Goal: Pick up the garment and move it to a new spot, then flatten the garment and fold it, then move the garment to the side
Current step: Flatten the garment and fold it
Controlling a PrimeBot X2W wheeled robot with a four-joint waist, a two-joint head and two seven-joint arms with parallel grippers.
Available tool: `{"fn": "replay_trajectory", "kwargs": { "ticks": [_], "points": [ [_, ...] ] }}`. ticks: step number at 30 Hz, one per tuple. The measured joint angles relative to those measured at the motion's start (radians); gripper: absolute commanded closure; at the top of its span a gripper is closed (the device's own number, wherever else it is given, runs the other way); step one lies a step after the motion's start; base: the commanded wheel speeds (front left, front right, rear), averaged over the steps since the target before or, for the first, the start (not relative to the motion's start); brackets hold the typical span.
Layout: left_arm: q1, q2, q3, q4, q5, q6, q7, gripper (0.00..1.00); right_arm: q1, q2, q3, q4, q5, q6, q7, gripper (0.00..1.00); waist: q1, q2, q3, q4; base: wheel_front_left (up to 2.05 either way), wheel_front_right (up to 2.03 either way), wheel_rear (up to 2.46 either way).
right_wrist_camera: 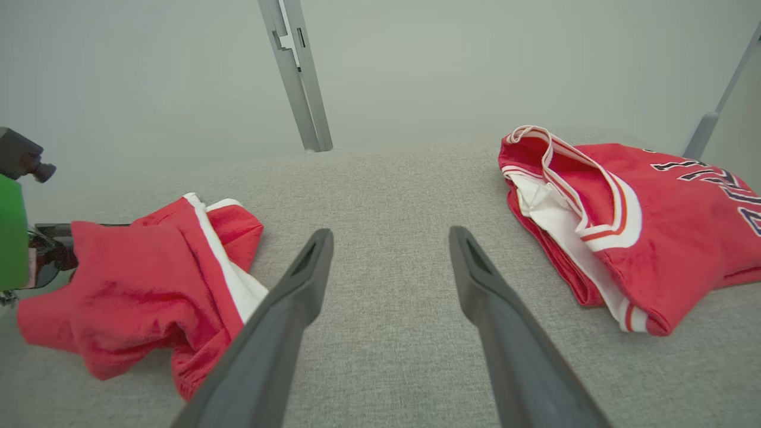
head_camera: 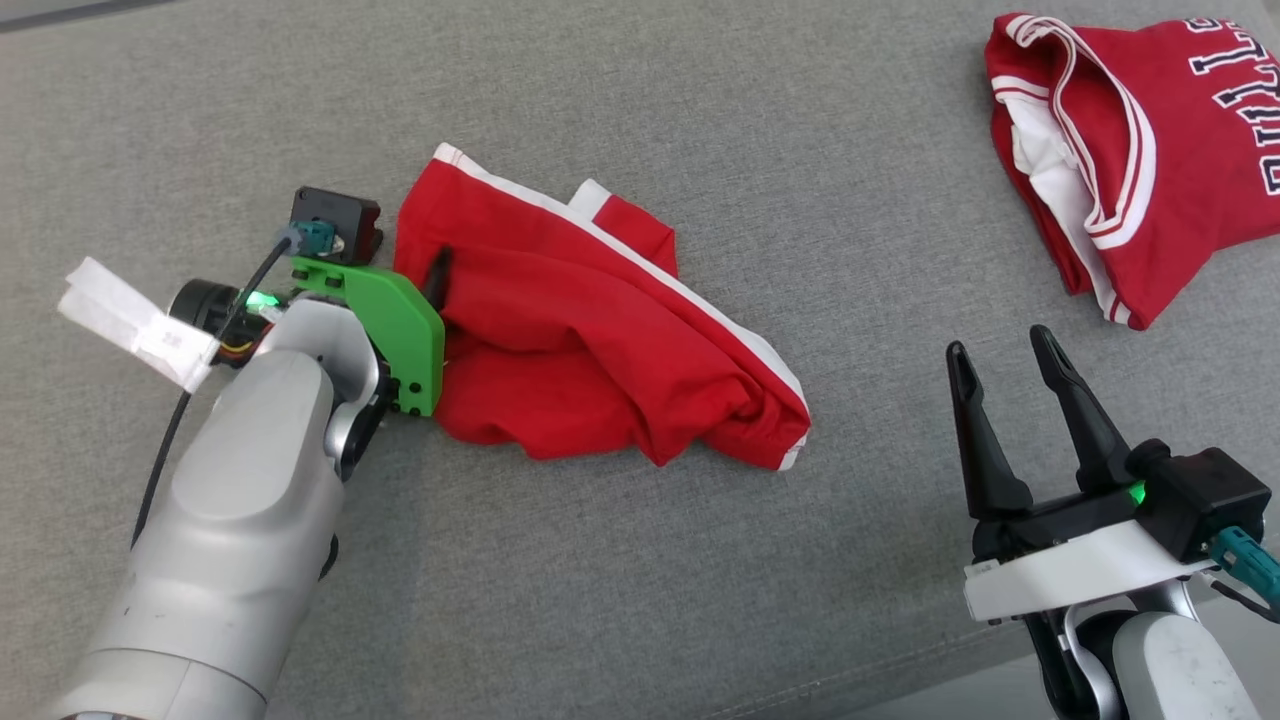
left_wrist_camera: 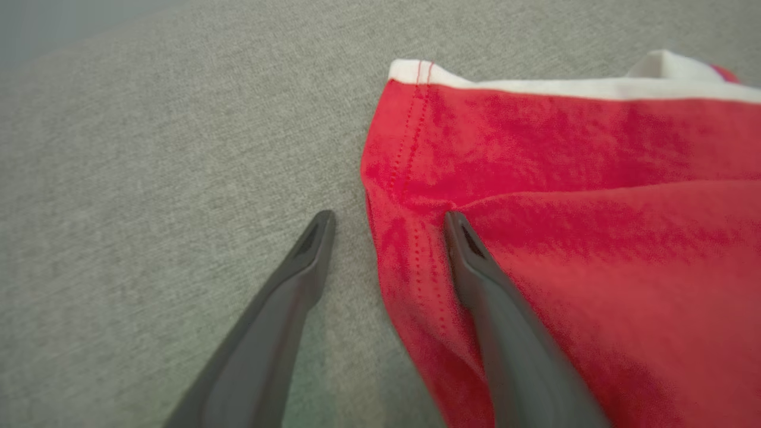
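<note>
Grey woven cloth is covering the desk (head_camera: 640, 560), and the garment (head_camera: 600, 330), red shorts with a white side stripe, is lying crumpled right at your left gripper (left_wrist_camera: 386, 223). Its jaws are standing open and straddling the stitched edge: one finger is sitting on bare grey, the other is resting on top of the red cloth. I'm guessing it's going to handle light, soft and floppy, so it'll be sagging and dragging once lifted. That doubled edge between the jaws is looking like the firmest bite. Your right gripper (head_camera: 1000, 345) is hovering with jaws wide and holding nothing, the shorts well off to its left and a red jersey (head_camera: 1130, 170) lying beyond it to the right.
</note>
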Motion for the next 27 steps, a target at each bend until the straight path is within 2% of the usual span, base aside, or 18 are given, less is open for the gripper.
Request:
{"fn": "replay_trajectory", "kwargs": {
  "ticks": [1,6,9,13,16,21,27],
  "points": [
    [-0.014,0.002,-0.008,0.017,0.0,-0.005,0.007,1.0,-0.002,0.003,-0.001,0.002,0.0,0.0,-0.001,0.0,0.0,0.0,0.006,-0.006,0.0,0.0,0.0],
    [-0.032,-0.004,-0.04,0.042,0.012,-0.018,-0.035,1.0,-0.003,0.005,-0.014,0.01,-0.003,0.0,-0.004,0.0,0.0,0.0,0.01,-0.006,0.0,0.0,0.0],
    [-0.032,-0.005,-0.043,0.028,0.021,-0.006,-0.096,1.0,-0.003,0.007,-0.019,0.011,-0.004,0.0,-0.004,0.0,0.0,0.0,0.004,0.011,0.0,0.0,0.0],
    [0.011,0.0,-0.035,-0.066,0.015,0.01,-0.161,1.0,0.0,0.005,-0.038,0.009,-0.012,0.0,0.001,0.0,0.0,0.0001,-0.014,0.046,0.0,0.0,0.0],
    [0.114,0.027,-0.029,-0.172,0.003,0.031,-0.176,1.0,0.012,0.005,-0.055,0.004,-0.014,0.0,0.01,0.0,0.0,0.0,-0.03,0.077,0.0,0.0,0.0],
    [0.367,0.1,0.004,-0.414,-0.039,0.113,-0.151,1.0,0.036,0.007,-0.071,-0.008,-0.021,0.0,0.029,0.0,0.0,0.0,-0.072,0.121,0.0,0.0,0.0],
    [0.619,0.128,0.024,-0.622,-0.094,0.195,-0.1,1.0,0.061,0.008,-0.078,-0.035,-0.022,0.0,0.053,0.0,0.0,0.0,-0.119,0.165,0.0,0.0,0.0]
  ]
}}
